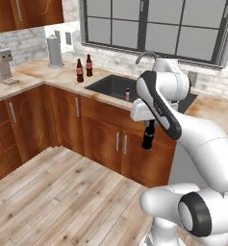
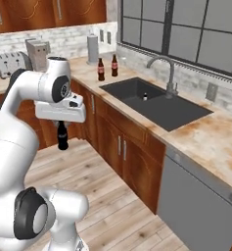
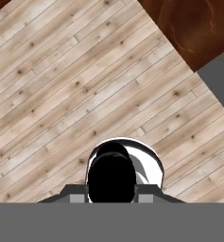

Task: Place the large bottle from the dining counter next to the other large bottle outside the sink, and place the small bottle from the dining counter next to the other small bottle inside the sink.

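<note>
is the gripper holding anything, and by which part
Yes: the gripper holds the small black bottle by its top, the body hanging below, over the floor.

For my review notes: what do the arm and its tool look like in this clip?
A glossy white arm of rounded, tube-like segments with dark grey to black joint caps and bands. At its end sits a boxy white hand block carrying the tool, whose two small fingers are dark. No cables can be seen.

Small black bottle (image 1: pixel 148 137) upright, clamped in gripper (image 1: pixel 148 129); two brown bottles (image 1: pixel 79 71) (image 1: pixel 89 65) far beyond; pink bottle (image 1: pixel 127 94) in sink.
</note>
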